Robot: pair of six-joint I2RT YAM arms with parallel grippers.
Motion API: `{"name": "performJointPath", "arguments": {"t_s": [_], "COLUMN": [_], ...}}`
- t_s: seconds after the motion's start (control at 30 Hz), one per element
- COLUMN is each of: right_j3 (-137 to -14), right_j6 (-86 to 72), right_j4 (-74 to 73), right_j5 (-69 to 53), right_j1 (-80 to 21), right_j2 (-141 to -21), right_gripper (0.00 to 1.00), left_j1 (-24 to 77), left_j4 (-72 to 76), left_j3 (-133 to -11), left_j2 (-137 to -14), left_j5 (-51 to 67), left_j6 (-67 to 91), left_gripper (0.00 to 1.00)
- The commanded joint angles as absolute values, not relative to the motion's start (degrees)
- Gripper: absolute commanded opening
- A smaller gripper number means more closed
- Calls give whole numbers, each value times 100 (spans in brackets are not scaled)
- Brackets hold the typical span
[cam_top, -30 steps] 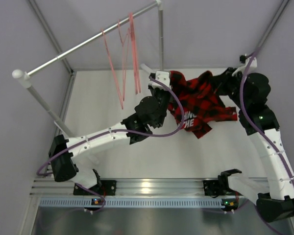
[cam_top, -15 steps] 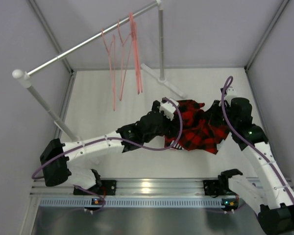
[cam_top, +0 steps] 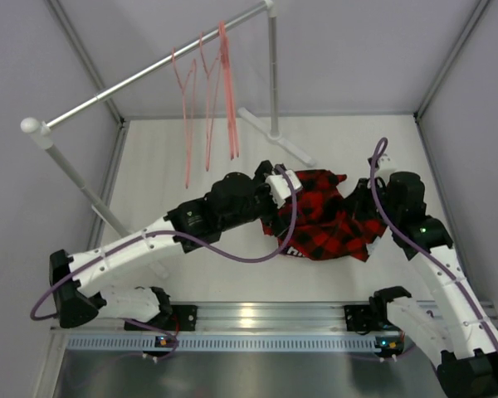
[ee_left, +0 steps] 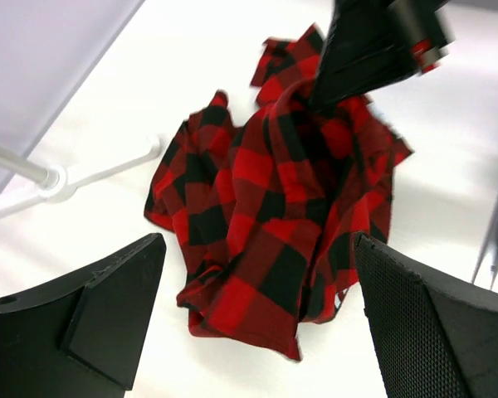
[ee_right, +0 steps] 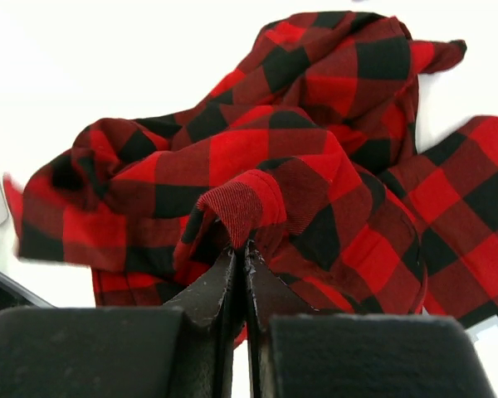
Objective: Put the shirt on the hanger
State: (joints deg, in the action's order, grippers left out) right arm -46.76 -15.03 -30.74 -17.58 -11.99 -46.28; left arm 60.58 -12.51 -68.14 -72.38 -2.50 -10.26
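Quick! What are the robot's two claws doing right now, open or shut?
Left gripper: open, holding nothing, above the shirt.
Right gripper: jaws closed, pinching a fold of the shirt.

Stretches the left arm out to centre, left gripper [ee_left: 257, 245] spread wide. Pinches the shirt [ee_right: 315, 124] in the right gripper [ee_right: 241, 259], fingers pressed together.

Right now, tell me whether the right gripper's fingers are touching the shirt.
Touching. The right wrist view shows the right gripper with its fingers pinched shut on a ribbed fold of the shirt, with no gap between them.
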Motion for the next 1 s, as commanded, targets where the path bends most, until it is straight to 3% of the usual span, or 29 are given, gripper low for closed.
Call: {"name": "performJointPath", "arguments": {"t_s": [0.0, 0.37, 0.53, 0.67, 0.7, 0.8, 0.9, 0.97], "right_j3": [-4658, -4685, -4597, -4544, -4535, -4474, -4421, -4403], "right_j6": [-1494, -1582, -1608, -1600, -1600, -1547, -1573, -1582], "right_j4": [-3146, -3146, -3155, -3164, -3173, -3173, -3164, -3155], "right_j5": [-1626, -1749, -1810, -1811, -1784, -1723, -1688, -1670], "right_j1": [-1230, -1222, -1230, -1230, -1222, -1230, -1230, -1230], "right_j2": [-4447, -4210, -4210, -4122, -4113, -4104, -4175, -4219], "right_gripper": [0, 0, 0, 0, 0, 0, 0, 0], "left_j1": [6064, 6064, 6064, 5933, 5854, 5320, 5081, 5036], "left_j4": [-1336, -1635, -1644, -1644, -1635, -1452, -1083, -1028], "left_j3": [-7014, -7084, -7453, -7576, -7576, -7506, -7243, -7164], "left_j2": [-6671, -8408, -9087, -9342, -9334, -9229, -9018, -8869], "left_j5": [726, 993, 546, -140, -36, 813, 1587, 1862], "left_j6": [-1081, -1512, -1416, -1117, -881, -407, -150, -132], "left_gripper": [98, 98, 97, 76, 56, 31, 29, 36]}}
